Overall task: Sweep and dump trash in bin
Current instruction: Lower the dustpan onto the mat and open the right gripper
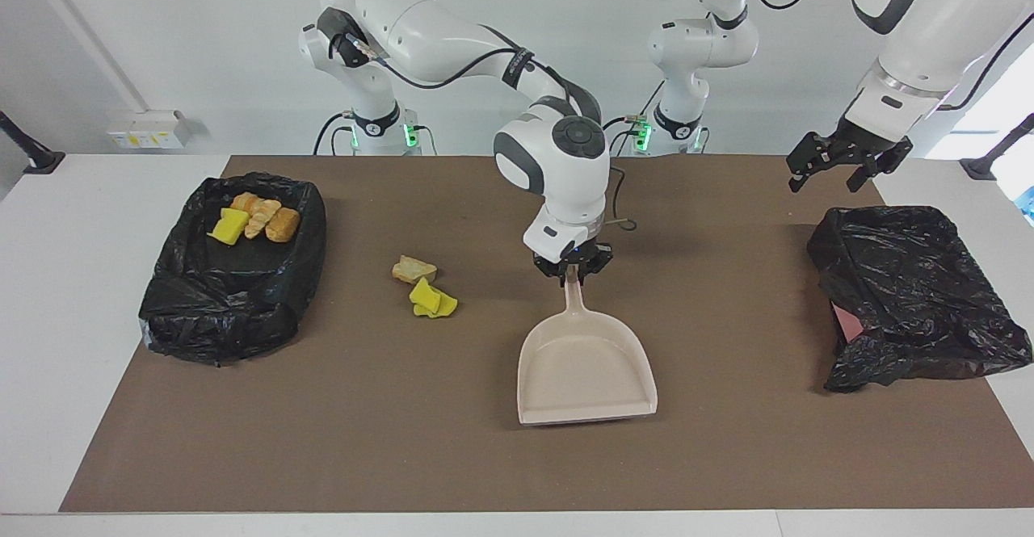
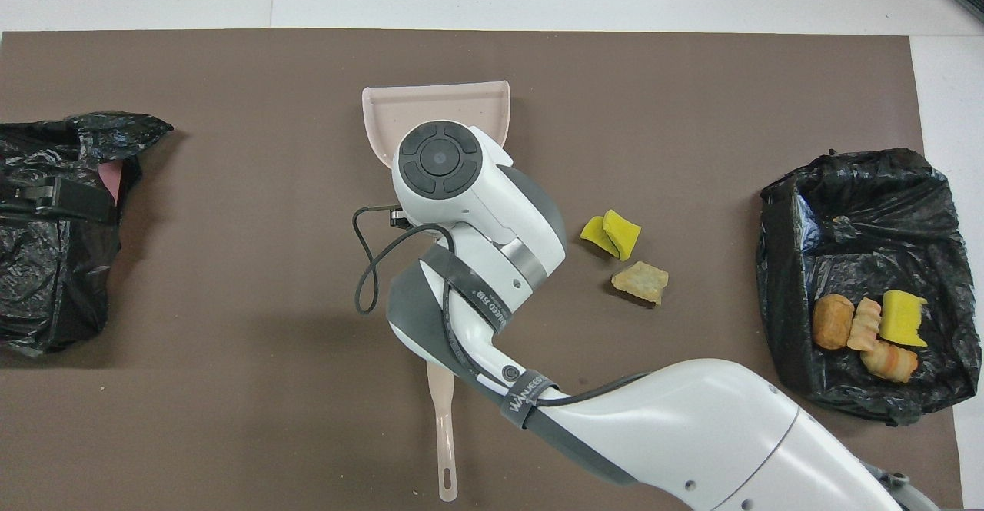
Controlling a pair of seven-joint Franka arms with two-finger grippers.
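My right gripper [image 1: 573, 273] is shut on the handle of the beige dustpan [image 1: 586, 367], which is at the middle of the mat with its mouth turned away from the robots. I cannot tell whether the pan touches the mat. Loose trash lies on the mat between the pan and the bin: a tan lump [image 1: 414, 269] and yellow sponge pieces [image 1: 433, 301]. The bin [image 1: 234, 311], lined with a black bag, stands at the right arm's end and holds several bits of trash [image 1: 255, 216]. My left gripper [image 1: 848, 167] hangs open and waits over the left arm's end.
The beige brush [image 2: 442, 434] lies on the mat near the robots, partly covered by the right arm in the overhead view. A second crumpled black bag [image 1: 913, 295] with something pink under it sits at the left arm's end.
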